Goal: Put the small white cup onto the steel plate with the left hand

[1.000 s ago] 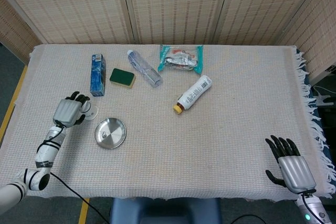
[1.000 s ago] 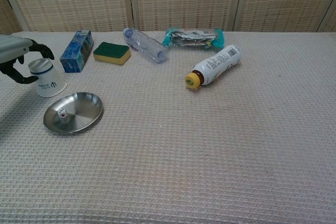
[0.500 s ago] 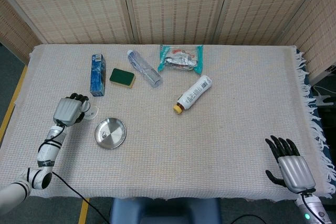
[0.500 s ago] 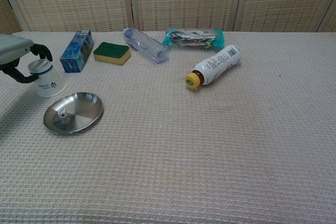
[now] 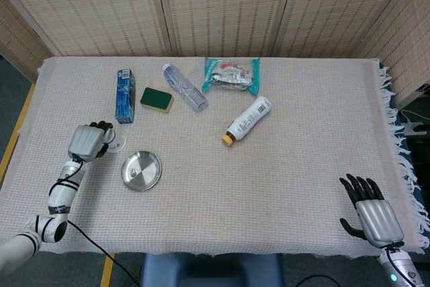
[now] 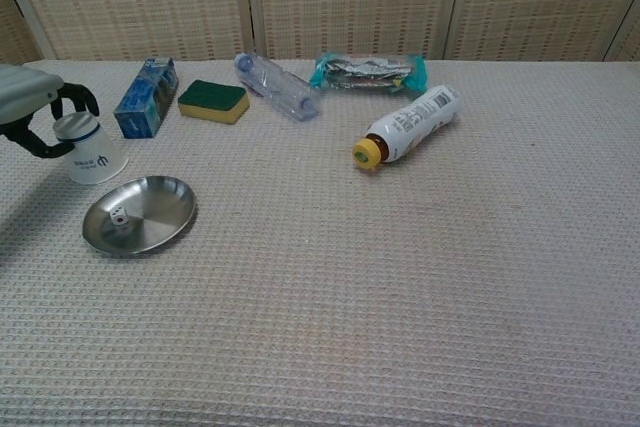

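The small white cup (image 6: 92, 155) stands upside down on the cloth at the far left, just behind the steel plate (image 6: 162, 209). My left hand (image 6: 38, 112) reaches it from the left and grips its narrow top, fingers curled over the back and thumb against the near side. In the head view the left hand (image 5: 87, 142) covers most of the cup (image 5: 117, 144), and the plate (image 5: 150, 166) lies just to its right. My right hand (image 5: 373, 216) rests open at the table's near right corner, holding nothing.
A small die (image 6: 118, 217) lies in the plate. Behind the cup are a blue carton (image 6: 146, 97) and a green sponge (image 6: 212, 100). Further right lie a clear bottle (image 6: 277, 87), a teal packet (image 6: 368, 71) and a white yellow-capped bottle (image 6: 408, 125).
The left hand's fingers have curled in tighter around the cup's top. The cup has stayed in its place on the cloth. The right hand has not moved.
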Action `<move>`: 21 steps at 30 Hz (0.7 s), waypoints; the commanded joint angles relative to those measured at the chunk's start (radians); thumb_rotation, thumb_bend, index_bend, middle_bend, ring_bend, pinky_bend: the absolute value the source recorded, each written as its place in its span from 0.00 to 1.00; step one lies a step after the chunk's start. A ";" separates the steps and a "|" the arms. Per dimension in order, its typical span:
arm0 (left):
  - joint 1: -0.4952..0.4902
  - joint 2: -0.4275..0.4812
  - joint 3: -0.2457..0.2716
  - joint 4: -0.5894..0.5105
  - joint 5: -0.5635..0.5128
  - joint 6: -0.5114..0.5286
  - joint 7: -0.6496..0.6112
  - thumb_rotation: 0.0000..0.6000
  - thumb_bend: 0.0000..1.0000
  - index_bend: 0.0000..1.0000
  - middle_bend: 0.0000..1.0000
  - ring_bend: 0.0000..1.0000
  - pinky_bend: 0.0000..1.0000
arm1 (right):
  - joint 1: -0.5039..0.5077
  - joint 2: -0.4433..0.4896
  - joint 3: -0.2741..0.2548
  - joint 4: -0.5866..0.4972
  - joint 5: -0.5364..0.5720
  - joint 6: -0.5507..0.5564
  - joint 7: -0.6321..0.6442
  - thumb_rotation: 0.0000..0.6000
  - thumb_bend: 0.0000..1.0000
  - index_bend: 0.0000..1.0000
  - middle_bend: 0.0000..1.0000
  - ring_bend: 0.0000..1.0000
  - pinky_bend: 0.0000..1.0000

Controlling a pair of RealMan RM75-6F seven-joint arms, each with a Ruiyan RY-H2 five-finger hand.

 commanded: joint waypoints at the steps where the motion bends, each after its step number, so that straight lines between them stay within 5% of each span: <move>1: 0.003 -0.006 -0.002 0.009 0.002 0.016 0.001 1.00 0.42 0.41 0.50 0.42 0.61 | 0.000 -0.001 0.000 0.000 0.001 -0.001 -0.001 0.88 0.20 0.00 0.00 0.00 0.00; 12: 0.025 0.009 0.005 -0.016 0.023 0.083 0.031 1.00 0.44 0.45 0.56 0.46 0.66 | 0.001 -0.002 -0.003 0.000 -0.003 0.000 0.000 0.89 0.20 0.00 0.00 0.00 0.00; 21: 0.100 0.190 0.039 -0.363 0.068 0.187 0.070 1.00 0.44 0.48 0.59 0.49 0.67 | 0.007 -0.001 -0.009 0.001 -0.012 -0.013 0.006 0.88 0.20 0.00 0.00 0.00 0.00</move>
